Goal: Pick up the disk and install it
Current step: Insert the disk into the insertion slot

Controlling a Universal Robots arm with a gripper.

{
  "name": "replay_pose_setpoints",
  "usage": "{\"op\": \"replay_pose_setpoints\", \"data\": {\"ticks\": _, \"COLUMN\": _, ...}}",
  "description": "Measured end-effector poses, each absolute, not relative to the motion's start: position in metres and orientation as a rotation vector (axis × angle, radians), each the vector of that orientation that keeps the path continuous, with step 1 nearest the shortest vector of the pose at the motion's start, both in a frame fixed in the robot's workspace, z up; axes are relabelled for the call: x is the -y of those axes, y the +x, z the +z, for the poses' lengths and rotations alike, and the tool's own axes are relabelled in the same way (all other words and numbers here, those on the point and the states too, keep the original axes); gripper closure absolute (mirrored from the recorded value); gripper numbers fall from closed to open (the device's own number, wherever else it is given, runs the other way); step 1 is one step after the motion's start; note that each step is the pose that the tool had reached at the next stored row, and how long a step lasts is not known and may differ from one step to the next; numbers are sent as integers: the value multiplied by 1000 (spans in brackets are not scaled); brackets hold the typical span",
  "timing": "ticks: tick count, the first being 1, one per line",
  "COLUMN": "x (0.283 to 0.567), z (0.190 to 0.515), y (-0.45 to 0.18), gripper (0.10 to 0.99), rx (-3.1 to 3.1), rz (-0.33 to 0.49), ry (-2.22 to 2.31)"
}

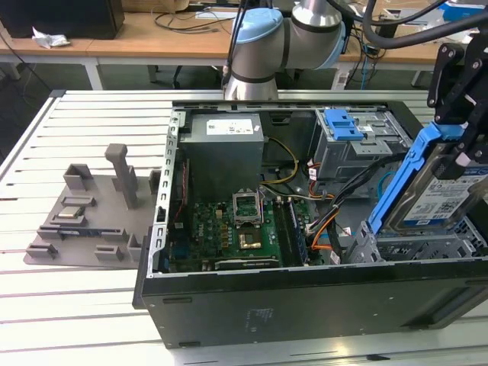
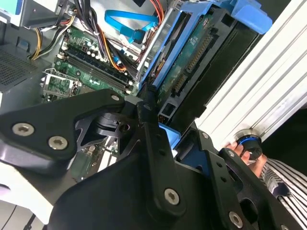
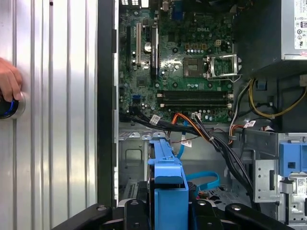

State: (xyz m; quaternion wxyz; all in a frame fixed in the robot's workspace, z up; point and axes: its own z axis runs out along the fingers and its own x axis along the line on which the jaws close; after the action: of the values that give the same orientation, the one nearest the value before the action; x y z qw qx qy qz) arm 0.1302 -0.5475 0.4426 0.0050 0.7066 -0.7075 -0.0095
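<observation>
The disk (image 1: 441, 192) is a silver drive with a white-and-blue label and blue side rails. It hangs tilted over the case's corner at the exterior view's right. Its lower end reaches the grey metal cage (image 1: 412, 244) there. My gripper (image 1: 462, 152) is shut on its upper part, black fingers clamping the rails. In the second wrist view the disk (image 2: 192, 62) shows its green underside beyond my gripper (image 2: 160, 127). The first wrist view has one blue rail of the disk (image 3: 165, 175) running away from my gripper (image 3: 165, 213).
The open computer case (image 1: 305, 309) lies on a slatted white table (image 1: 69, 297), showing its motherboard (image 1: 232, 229), cables and a blue-topped grey drive bay (image 1: 345, 128). A grey fixture tray (image 1: 91, 217) sits at the exterior view's left. A person's hand (image 3: 8, 82) rests on a button.
</observation>
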Motion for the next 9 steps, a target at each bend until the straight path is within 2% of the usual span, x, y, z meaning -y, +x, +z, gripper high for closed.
{"op": "replay_pose_setpoints", "data": {"ticks": 9, "x": 547, "z": 423, "y": 130, "gripper": 718, "rx": 2215, "rz": -30, "ry": 2213}}
